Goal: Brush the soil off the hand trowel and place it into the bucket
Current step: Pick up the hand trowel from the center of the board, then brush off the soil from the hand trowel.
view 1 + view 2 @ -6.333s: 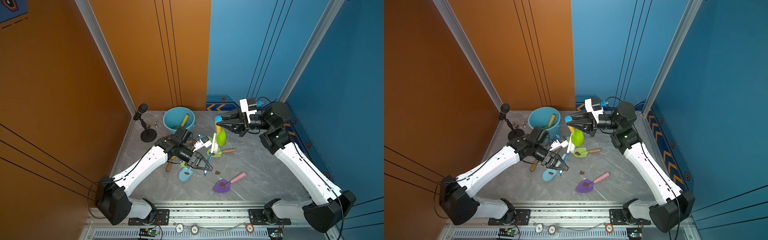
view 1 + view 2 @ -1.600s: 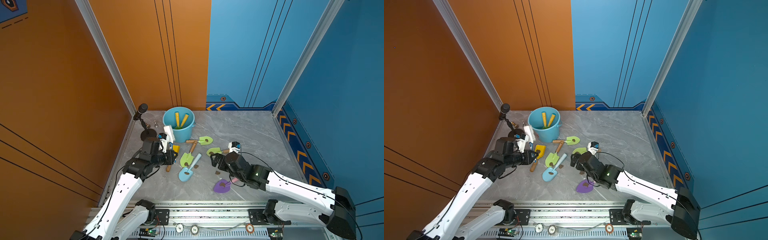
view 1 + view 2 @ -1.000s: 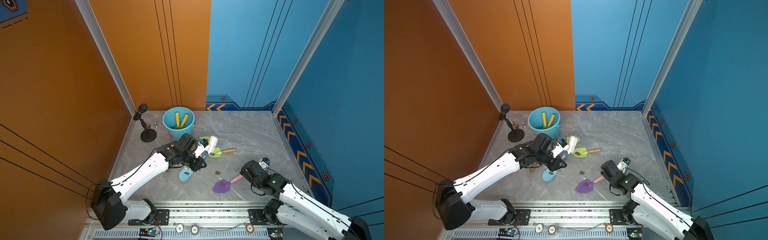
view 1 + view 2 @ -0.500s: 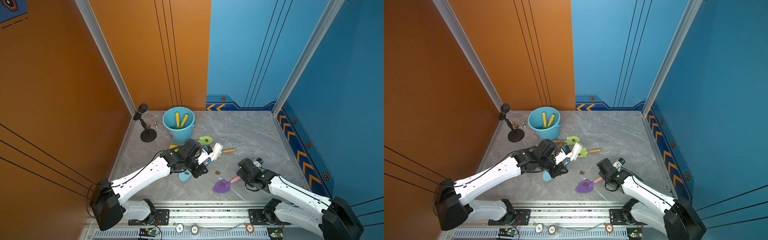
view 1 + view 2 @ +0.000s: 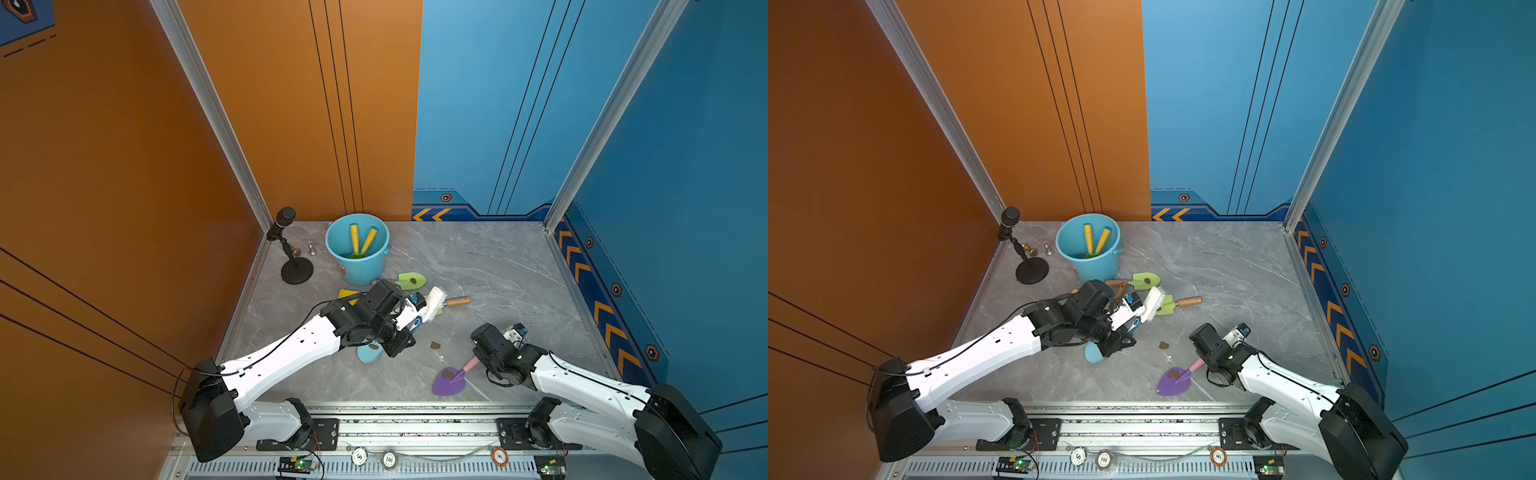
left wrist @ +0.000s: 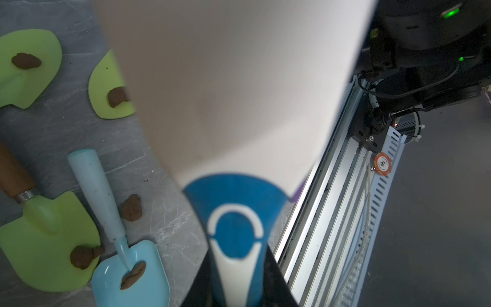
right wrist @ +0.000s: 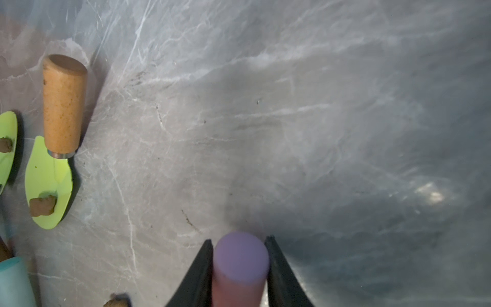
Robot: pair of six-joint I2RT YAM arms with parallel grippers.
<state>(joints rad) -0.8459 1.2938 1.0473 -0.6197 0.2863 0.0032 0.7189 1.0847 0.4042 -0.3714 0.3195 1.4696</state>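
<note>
Legibly, grey chip (image 5: 388, 458) reads "100".

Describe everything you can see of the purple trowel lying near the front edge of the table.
The purple trowel looks like smooth plastic, with a rounded, pointed purple blade and a round pink handle. It lies on the grey marbled table, blade toward the front rail. One brown soil lump sits on the blade near the neck. The right gripper has its jaws against both sides of the handle's end.

Left pincer (image 5: 413, 316) clamped, right pincer (image 7: 239, 252) closing, both arms stretched low
</note>
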